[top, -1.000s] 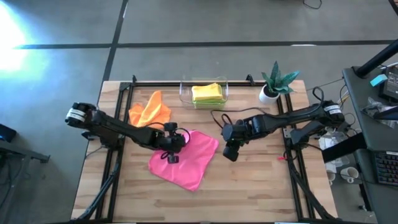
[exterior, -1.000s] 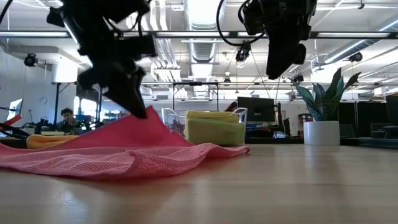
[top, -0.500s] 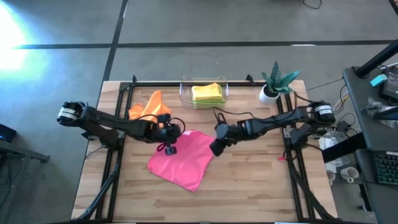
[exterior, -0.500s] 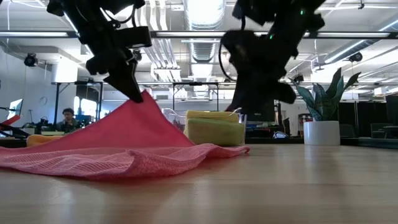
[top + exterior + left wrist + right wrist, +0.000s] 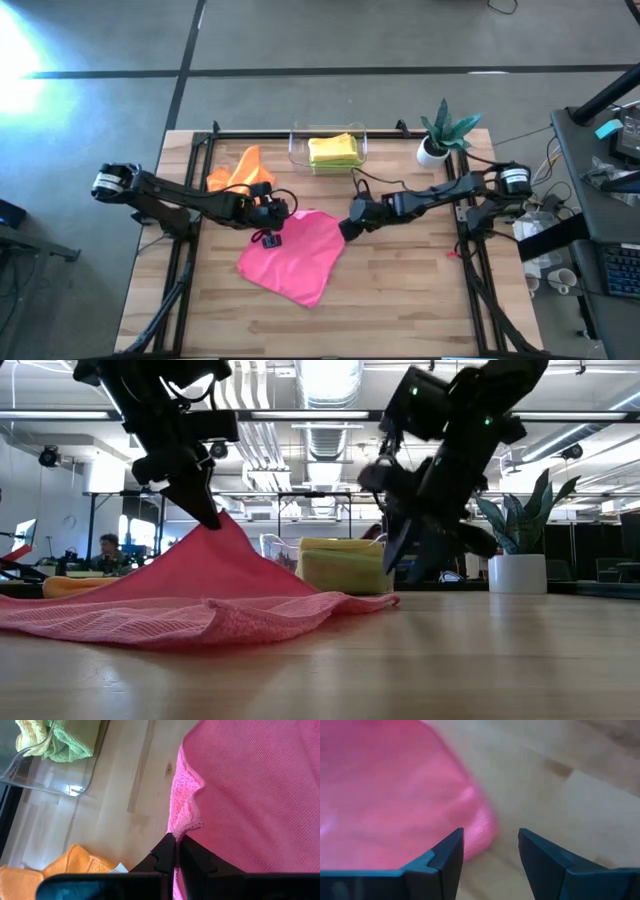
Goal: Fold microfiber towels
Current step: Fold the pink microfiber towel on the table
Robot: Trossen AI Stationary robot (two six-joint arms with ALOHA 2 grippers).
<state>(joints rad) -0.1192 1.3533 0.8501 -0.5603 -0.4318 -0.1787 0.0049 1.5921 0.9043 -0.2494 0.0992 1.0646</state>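
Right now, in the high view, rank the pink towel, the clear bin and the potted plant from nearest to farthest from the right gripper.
From the right gripper, open at the pink towel's right corner:
1. Pink towel, right at its fingertips, mid-table.
2. Clear bin, at the table's back edge, holding folded towels.
3. Potted plant, back right corner.

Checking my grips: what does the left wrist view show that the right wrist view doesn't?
Left wrist only: the left gripper shut on the pink towel's edge, the orange towel, and the bin with green and yellow towels. Right wrist only: the right gripper open, a pink corner just ahead of it, not gripped. Both: pink towel and table.
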